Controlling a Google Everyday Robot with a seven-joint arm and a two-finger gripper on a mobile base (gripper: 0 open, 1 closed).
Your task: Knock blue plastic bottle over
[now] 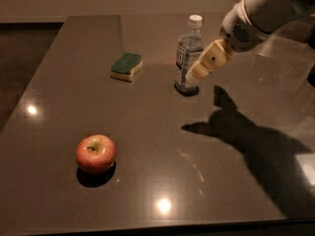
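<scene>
Bluish clear plastic bottle (187, 58), white-capped, stands upright at upper centre on the bench (147, 181); the cream jaws, open and empty, hover immediately right of its label.

My gripper (194, 74) hangs just beside the upright blue plastic bottle (186, 50), perhaps touching its label. The green sponge (126, 65) lies near the bottle; the red apple (96, 153) sits well apart from it.

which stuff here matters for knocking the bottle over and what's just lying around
For the job: clear bluish plastic bottle with white cap, upright; cream gripper, beside its lower half.
Just lying about: green-and-yellow rectangular sponge; round red apple.
</scene>
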